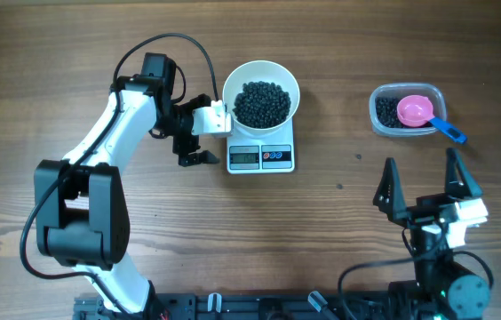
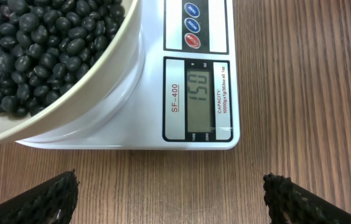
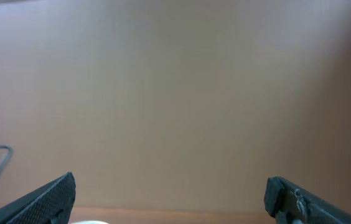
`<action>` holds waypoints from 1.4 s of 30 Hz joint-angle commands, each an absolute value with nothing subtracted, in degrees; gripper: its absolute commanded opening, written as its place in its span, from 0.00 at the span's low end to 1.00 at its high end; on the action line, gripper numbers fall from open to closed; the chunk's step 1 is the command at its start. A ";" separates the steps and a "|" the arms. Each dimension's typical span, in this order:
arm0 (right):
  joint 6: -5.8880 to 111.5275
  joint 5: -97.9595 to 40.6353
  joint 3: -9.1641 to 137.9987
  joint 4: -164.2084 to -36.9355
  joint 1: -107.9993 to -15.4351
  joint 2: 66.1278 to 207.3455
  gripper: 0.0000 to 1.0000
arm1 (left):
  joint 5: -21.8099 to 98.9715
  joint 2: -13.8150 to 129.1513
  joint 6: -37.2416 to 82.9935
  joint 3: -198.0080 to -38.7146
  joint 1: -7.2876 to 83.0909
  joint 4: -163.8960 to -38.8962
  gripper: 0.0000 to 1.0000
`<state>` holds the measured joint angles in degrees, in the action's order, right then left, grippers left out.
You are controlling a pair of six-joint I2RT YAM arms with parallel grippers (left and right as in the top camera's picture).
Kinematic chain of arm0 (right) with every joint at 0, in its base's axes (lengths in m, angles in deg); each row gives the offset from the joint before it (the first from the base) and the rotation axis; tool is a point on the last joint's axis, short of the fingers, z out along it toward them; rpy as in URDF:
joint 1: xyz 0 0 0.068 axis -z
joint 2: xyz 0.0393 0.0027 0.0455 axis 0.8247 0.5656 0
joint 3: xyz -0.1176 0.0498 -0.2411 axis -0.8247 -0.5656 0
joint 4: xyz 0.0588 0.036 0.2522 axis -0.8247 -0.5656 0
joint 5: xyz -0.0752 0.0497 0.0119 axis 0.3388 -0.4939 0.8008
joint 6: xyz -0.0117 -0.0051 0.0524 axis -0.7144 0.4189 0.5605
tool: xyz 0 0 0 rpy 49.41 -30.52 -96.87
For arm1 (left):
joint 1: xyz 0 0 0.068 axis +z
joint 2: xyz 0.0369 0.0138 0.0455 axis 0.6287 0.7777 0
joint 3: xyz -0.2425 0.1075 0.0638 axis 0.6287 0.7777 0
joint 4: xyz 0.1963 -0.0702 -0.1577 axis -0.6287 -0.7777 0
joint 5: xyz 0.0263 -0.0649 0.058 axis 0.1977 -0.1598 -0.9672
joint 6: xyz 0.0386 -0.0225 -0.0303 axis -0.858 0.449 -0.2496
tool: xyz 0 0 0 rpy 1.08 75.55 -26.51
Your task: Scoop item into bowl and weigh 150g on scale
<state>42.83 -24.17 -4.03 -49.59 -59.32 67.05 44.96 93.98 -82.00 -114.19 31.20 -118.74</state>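
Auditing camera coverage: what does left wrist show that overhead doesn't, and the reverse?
Left wrist only: the display is legible and reads 150. Overhead only: the tub with its pink scoop, and the open right claw. Both: the bowl of beans on the scale, with the left claw open beside it.

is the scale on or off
On: the flat white rectangular kitchen scale shows dark digits on its grey display.
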 commanded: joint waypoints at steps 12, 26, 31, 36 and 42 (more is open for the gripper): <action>43.60 -23.17 -8.09 -70.03 -55.15 66.15 1.00 | 46.03 94.57 -81.94 -113.64 31.40 -118.81 1.00; 43.57 -23.17 -8.09 -69.94 -55.15 66.17 1.00 | 46.03 94.57 -81.92 -113.64 31.40 -118.81 1.00; 43.60 -23.17 -8.09 -69.94 -55.15 66.17 1.00 | 46.03 94.57 -81.92 -113.64 31.40 -118.81 1.00; 43.60 -23.17 -8.09 -69.94 -55.15 66.17 0.99 | 46.03 94.57 -81.94 -113.64 31.40 -118.81 1.00; 43.57 -23.17 -8.09 -69.94 -55.15 66.17 1.00 | 46.03 94.57 -81.94 -113.64 31.40 -118.81 1.00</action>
<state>43.25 -23.91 -8.40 -70.16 -55.39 66.74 44.96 94.01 -82.00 -114.19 31.20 -118.74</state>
